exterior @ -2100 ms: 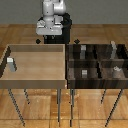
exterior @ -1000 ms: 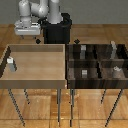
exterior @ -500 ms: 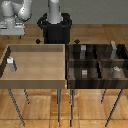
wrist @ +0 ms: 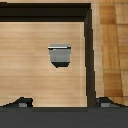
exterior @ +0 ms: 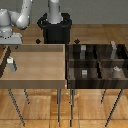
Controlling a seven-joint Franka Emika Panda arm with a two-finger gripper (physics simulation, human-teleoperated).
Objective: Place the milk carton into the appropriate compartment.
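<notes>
While apart, milk carton [wrist: 60, 55] beneath wide-spread jaws

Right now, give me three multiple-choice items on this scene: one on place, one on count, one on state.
1. Where is the small white-grey upright milk carton?
A. In the light tan undivided tray
B. In the dark brown partitioned tray
C. On the floor

2. How many cells does the dark brown partitioned tray have?
A. Two
B. Four
C. Six

3. What is the hand's state?
A. Shut on the carton
B. Open, holding nothing
C. Shut, holding nothing

Answers:
1 A: the milk carton stands on the light tan undivided tray, near the exterior view's left.
2 B: crossed walls split the dark brown partitioned tray into quarters.
3 B: the hand has its fingers spread, the carton apart from them.
</notes>
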